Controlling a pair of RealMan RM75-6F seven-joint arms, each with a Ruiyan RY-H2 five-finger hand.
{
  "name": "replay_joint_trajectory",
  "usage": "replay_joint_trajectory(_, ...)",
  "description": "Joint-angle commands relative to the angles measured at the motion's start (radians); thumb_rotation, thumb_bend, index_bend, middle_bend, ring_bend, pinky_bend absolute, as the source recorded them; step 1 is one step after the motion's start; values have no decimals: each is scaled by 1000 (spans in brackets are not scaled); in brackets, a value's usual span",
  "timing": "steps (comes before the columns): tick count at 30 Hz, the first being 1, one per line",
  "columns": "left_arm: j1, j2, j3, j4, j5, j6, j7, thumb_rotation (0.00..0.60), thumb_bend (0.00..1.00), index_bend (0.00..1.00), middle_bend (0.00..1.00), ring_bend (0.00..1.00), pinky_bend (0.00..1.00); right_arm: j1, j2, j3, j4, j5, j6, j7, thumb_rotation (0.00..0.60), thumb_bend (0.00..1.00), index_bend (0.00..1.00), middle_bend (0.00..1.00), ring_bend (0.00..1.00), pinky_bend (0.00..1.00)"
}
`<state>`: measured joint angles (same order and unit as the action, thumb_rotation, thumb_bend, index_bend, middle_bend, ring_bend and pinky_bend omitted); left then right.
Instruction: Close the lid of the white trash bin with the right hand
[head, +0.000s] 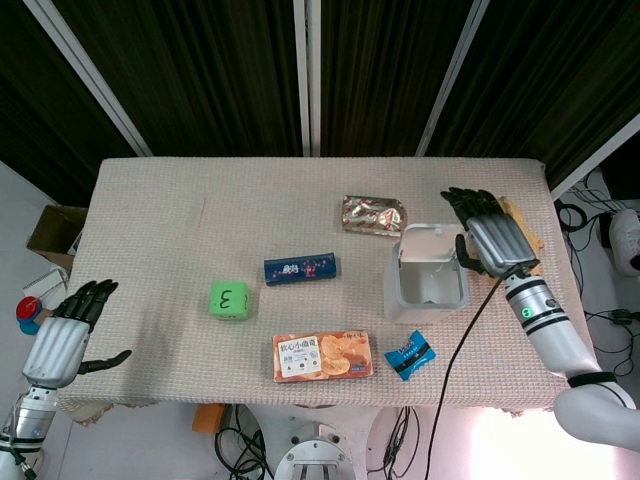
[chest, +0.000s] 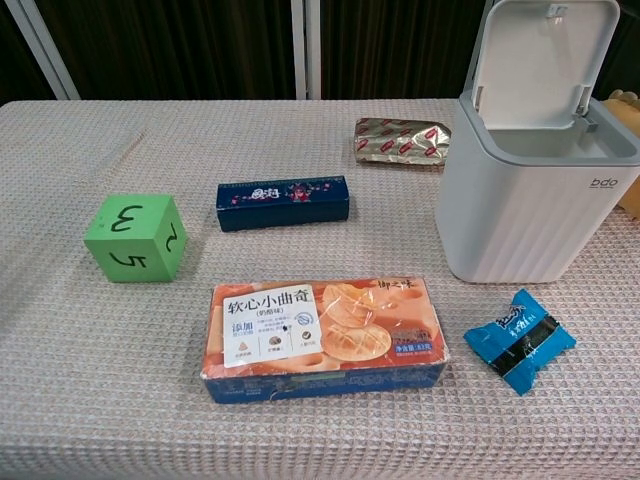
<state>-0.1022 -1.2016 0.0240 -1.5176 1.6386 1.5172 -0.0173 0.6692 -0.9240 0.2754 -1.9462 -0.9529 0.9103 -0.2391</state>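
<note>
I hold my right hand (head: 487, 237), fingers spread and empty, just right of the upright lid (head: 432, 243) to push it down.

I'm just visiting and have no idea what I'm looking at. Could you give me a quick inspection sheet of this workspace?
Surface: table under a beige woven cloth.
Job's things: white trash bin, lid standing open.
Clutter: green cube, dark blue box, orange biscuit box, blue snack packet, gold foil packet.
Hands: right hand beside the lid, fingers spread, holding nothing; left hand off the table's near left corner, holding nothing.
Cables: black cable across the cloth near the bin; more on the floor.
Surroundings: dark curtains behind; cardboard box on the floor.
</note>
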Motion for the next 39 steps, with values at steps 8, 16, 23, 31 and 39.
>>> replay_joint_trajectory(8, 3, -1, 1, 8, 3, 10, -7, 480, 0, 78, 94, 64, 221, 1, 24, -17, 2, -70, -85, 137, 600, 1000, 0, 165, 0, 0)
replay_joint_trajectory(16, 4, 2, 4, 5, 3, 7, 0, 479, 0, 78, 94, 64, 222, -56, 30, -58, -28, -206, -15, 166, 600, 1000, 0, 210, 0, 0)
replay_joint_trajectory(23, 1, 2, 8, 3, 7, -2, 15, 478, 0, 78, 94, 64, 221, -123, 8, -127, -18, -381, 55, 197, 600, 1000, 0, 225, 0, 0)
replay_joint_trajectory(31, -1, 7, 11, -15, 10, -5, 32, 481, 0, 79, 94, 64, 221, -168, -47, -205, 33, -505, 93, 186, 600, 1000, 0, 224, 0, 0)
replay_joint_trajectory(39, 0, 10, 14, -25, 18, -1, 44, 480, 0, 79, 94, 64, 221, -176, -82, -221, 64, -518, 103, 185, 600, 1000, 0, 224, 0, 0)
